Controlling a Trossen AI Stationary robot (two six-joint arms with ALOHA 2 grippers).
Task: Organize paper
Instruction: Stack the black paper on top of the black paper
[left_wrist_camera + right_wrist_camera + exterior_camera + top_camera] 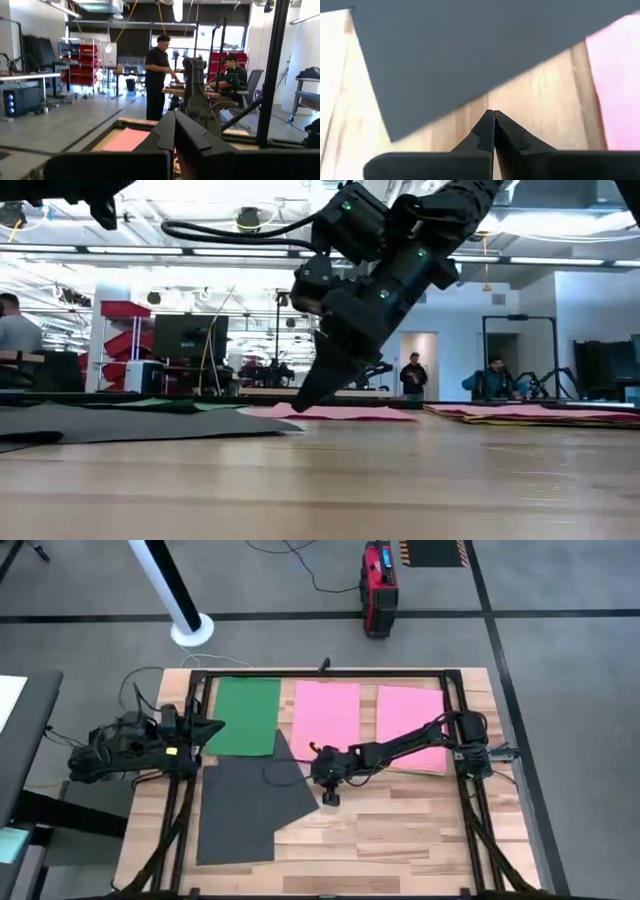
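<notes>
Several paper sheets lie flat on the wooden table. A green sheet (247,716) is at the far left, one pink sheet (325,715) in the far middle, another pink sheet (410,727) at the far right. A dark grey sheet (245,805) lies askew at the near left, one corner overlapping the green sheet. My right gripper (493,114) is shut, pointing down at bare wood just off the grey sheet's right edge (470,50). My left gripper (174,114) is shut and raised, over the green sheet's left edge (215,727).
A black frame (455,720) runs along the table's far, left and right sides. Bare wood (400,840) lies at the near right. A red device (378,585) and a white pole (190,630) stand on the floor beyond. People are in the room behind.
</notes>
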